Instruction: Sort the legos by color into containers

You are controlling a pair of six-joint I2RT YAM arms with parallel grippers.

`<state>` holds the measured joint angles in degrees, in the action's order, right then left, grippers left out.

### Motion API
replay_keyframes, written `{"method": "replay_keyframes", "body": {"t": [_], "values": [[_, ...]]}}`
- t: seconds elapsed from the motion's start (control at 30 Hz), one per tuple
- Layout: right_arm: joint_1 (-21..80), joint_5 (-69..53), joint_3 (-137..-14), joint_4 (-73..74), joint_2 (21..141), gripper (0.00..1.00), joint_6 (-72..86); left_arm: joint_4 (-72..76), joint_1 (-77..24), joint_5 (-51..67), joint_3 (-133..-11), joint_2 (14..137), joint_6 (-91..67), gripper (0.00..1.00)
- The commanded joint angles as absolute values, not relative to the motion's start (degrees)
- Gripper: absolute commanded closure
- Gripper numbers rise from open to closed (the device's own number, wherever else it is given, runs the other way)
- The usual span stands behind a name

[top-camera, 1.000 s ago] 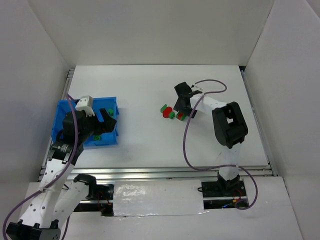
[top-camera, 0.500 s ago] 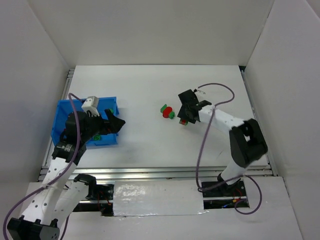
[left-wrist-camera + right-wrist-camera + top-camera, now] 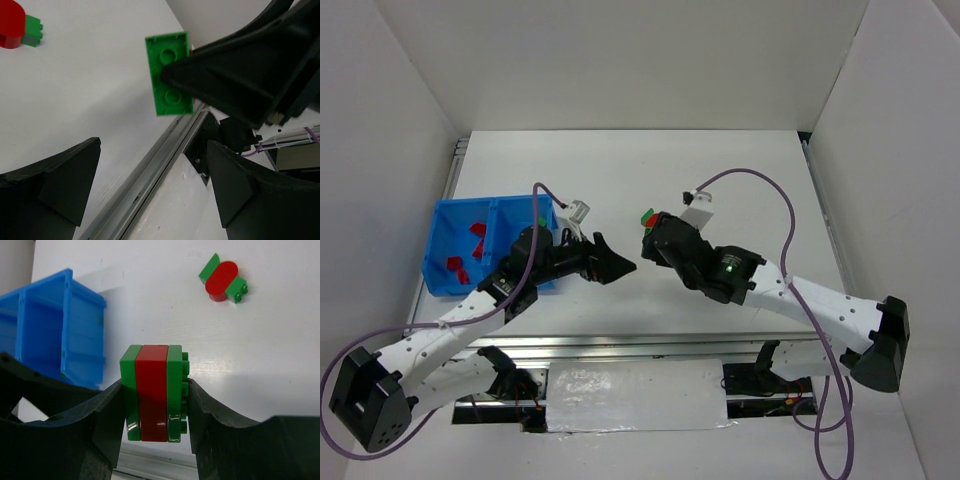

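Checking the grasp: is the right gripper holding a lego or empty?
Holding. In the right wrist view, the right gripper is shut on a green-red-green stack, pressing both its green sides.

Bright, even white light throughout; soft faint shadows on the table (image 3: 620, 180); small glossy highlights on the green-and-red brick stack (image 3: 152, 395); left gripper's fingers (image 3: 55, 180) dark, slightly soft.

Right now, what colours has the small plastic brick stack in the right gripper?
The small plastic brick stack is green-red-green; clearest in the right wrist view.
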<state>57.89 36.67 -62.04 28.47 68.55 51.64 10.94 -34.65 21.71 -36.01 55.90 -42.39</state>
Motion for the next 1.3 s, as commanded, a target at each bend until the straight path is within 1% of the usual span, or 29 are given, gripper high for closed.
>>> {"method": "replay_keyframes", "body": {"t": [0.0, 0.17, 0.37, 0.47, 0.57, 0.67, 0.83, 0.93, 1.03, 1.2, 1.27], "values": [[61.5, 43.2, -65.7, 30.4, 69.3, 0.99, 53.4, 19.9, -36.3, 20.9, -38.7, 57.7, -44.3, 0.01], [64.7, 44.5, -67.5, 30.8, 70.1, 0.99, 54.1, 21.6, -37.4, 20.4, -38.8, 60.1, -44.7, 0.01], [66.1, 43.4, -67.8, 27.9, 70.4, 0.98, 53.1, 25.0, -37.7, 22.2, -38.5, 62.2, -46.3, 0.09], [66.6, 43.5, -68.7, 28.2, 71.9, 0.98, 53.2, 26.9, -37.8, 22.9, -38.4, 62.5, -47.0, 0.1], [67.1, 43.2, -69.3, 28.0, 72.9, 0.98, 53.7, 28.5, -37.8, 22.4, -37.9, 61.9, -48.0, 0.19], [67.8, 43.1, -68.7, 26.8, 73.6, 0.98, 54.9, 31.9, -37.9, 21.4, -36.1, 60.7, -49.7, 0.25], [68.5, 43.7, -68.1, 26.5, 74.3, 1.0, 58.9, 34.9, -37.8, 18.3, -33.4, 57.5, -51.5, 0.25], [68.6, 42.9, -65.8, 24.4, 73.8, 1.0, 63.7, 37.3, -37.9, 17.3, -32.5, 56.2, -51.9, 0.19], [69.5, 43.4, -64.3, 22.0, 73.8, 1.0, 66.4, 39.5, -37.9, 17.1, -31.4, 56.0, -52.9, 0.18], [70.9, 44.6, -63.7, 21.4, 74.9, 1.0, 72.8, 43.9, -37.9, 15.9, -29.2, 55.0, -53.8, 0.23], [71.7, 45.4, -63.8, 21.9, 75.1, 1.0, 73.3, 43.9, -37.9, 15.5, -29.0, 54.3, -53.7, 0.31]]}}
